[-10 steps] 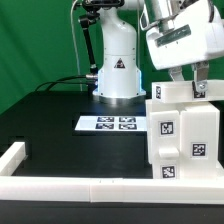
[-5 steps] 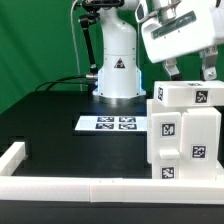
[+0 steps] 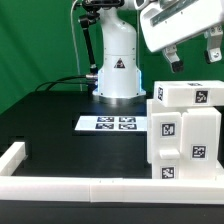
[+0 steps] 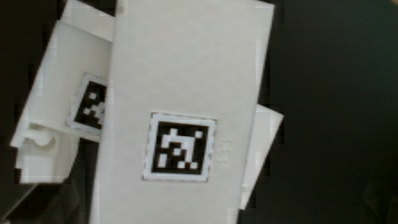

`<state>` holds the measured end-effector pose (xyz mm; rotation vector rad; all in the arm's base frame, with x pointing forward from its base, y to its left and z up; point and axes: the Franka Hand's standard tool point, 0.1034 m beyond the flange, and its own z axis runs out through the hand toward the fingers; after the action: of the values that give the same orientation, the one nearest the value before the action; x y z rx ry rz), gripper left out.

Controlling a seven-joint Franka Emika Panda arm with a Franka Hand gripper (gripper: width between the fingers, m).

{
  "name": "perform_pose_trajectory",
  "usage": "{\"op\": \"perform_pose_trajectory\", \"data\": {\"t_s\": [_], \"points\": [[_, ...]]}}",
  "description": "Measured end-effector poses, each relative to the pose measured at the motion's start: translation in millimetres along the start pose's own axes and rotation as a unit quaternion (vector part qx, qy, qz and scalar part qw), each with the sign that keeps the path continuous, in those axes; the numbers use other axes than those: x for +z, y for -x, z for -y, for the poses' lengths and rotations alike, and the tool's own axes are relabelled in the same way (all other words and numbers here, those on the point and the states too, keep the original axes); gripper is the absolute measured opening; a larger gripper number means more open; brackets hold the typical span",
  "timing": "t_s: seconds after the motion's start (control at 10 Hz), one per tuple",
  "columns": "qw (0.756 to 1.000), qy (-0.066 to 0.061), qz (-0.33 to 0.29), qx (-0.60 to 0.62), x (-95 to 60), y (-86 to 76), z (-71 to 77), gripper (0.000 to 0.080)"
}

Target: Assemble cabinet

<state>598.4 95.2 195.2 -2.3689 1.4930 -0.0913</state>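
The white cabinet [image 3: 180, 135] stands upright on the black table at the exterior view's right. It has a smaller white block on top and black-and-white tags on its faces. My gripper [image 3: 193, 55] hangs above its top with the two fingers [image 3: 172, 57] spread wide apart, holding nothing and clear of the cabinet. In the wrist view the cabinet's top [image 4: 187, 90] fills the picture from above, with one tag [image 4: 178, 148] facing the camera. My fingers do not show in that view.
The marker board [image 3: 112, 123] lies flat on the table left of the cabinet. A long low white border rail [image 3: 60, 185] runs along the table's front and left. The arm's white base [image 3: 115, 65] stands at the back, before a green backdrop.
My gripper has risen straight up from around the cabinet's top block and now hangs clear above it. The cabinet has not moved.
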Motion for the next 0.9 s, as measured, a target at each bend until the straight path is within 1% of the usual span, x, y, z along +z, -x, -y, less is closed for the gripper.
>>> {"op": "perform_pose_trajectory", "data": {"t_s": [0.1,0.2,0.3,0.4,0.6,0.9], "points": [[0.996,0.013,0.003,-0.085,2.0,1.8,-1.4,0.0797],[0.985,0.021,0.006,-0.173,1.6,2.8,-0.3,0.0797],[0.972,0.026,0.012,-0.233,1.1,3.5,0.4,0.0797],[0.950,0.034,0.016,-0.309,1.7,4.8,-0.2,0.0797],[0.915,0.039,0.019,-0.402,2.6,6.2,-1.6,0.0797],[0.866,0.037,0.023,-0.497,2.7,5.3,-2.0,0.0797]]}}
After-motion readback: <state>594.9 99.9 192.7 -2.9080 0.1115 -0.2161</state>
